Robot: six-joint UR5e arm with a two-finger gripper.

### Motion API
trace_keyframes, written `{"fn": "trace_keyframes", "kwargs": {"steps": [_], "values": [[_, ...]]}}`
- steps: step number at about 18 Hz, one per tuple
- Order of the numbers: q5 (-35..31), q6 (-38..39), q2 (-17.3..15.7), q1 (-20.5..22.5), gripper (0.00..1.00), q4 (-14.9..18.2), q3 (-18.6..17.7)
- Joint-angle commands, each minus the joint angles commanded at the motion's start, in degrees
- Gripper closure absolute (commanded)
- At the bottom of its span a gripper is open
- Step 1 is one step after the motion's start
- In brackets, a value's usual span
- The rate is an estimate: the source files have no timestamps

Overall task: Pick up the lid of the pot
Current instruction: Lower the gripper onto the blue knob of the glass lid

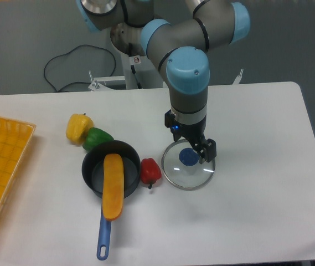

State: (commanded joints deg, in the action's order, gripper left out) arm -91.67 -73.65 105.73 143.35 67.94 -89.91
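One glass lid (185, 176) lies flat on the surface (251, 221), well in from every edge. My hand (192, 147) is open over its blue knob (189, 158). I think reaching is not yet done; pinching and lifting are left too.

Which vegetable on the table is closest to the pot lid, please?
The red pepper, between pan and lid; the green one and yellow one are farther off.

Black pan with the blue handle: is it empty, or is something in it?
Not empty. A long orange item has its upper end inside the black pan; its lower end sticks out past the rim, over the blue handle.
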Motion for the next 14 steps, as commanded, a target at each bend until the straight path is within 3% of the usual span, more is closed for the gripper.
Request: {"fn": "trace_keyframes", "kwargs": {"steps": [7,12,14], "values": [[0.0,0.44,0.0,-0.17,0.0,1.23,-0.44],[0.44,0.79,-0.97,0.52,0.0,0.09,-5.44],[0.44,0.79,-1.23,0.53,0.0,0.0,-5.54]]}}
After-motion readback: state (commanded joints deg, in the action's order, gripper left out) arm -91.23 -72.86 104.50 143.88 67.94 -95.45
